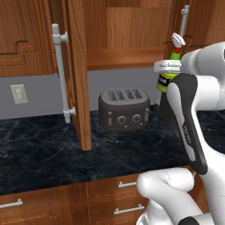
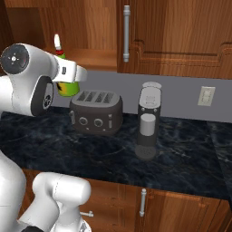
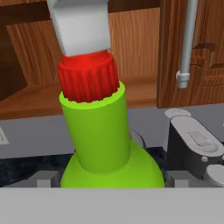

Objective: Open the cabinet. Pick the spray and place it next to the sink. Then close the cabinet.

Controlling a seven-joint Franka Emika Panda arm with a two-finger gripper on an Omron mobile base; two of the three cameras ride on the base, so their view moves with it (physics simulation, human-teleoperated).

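Cabinet (image 1: pixel 79 66) door swung wide, its long silver bar handle (image 1: pixel 60 72) facing out over the dark marble worktop (image 1: pixel 39 151). The wooden shelf (image 1: pixel 123 57) inside is bare where it shows. Out in front of the shelf's edge, up in the air above the worktop, the green spray (image 1: pixel 172 66) sits upright in the end effector (image 3: pixel 103 181), whose fingers are spread wide around the bottle's upper body; from the hand view the two tips flank the green body, with the red collar (image 3: pixel 89 78) and white nozzle above. Below stands a dark four-slot toaster (image 2: pixel 96 111), and well to its right a grey coffee machine (image 2: pixel 148 120). A second, closed cabinet door (image 2: pixel 176 34) hangs above it.
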